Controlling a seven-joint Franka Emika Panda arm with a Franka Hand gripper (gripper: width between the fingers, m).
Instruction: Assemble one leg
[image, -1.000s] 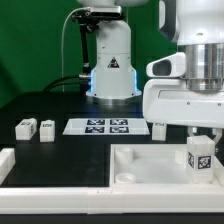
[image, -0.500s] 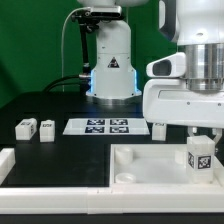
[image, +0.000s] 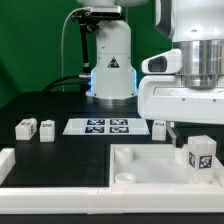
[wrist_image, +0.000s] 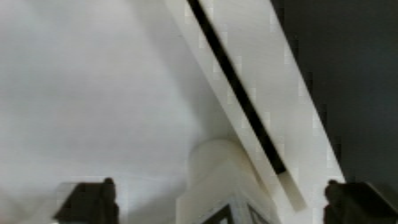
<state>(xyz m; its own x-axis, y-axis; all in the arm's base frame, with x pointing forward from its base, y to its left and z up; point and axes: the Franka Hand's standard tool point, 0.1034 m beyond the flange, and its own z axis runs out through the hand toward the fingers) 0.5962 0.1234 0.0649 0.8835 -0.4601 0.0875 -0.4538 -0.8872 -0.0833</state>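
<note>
On black table, marker board

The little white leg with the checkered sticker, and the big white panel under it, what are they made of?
The leg looks like hard white plastic: smooth, matte, with crisp moulded edges. Its black-and-white tag seems printed, perhaps on paper or a sticker; the pictures cannot settle which. The panel looks like the same plain white plastic, with a raised rim and a soft, dull sheen. Painted wood cannot be ruled out for either.

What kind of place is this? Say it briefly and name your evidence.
Probably a robotics lab bench set up for furniture-assembly trials: a marker board fixed on a black table, tagged white legs laid out, and the robot's own base behind.
</note>
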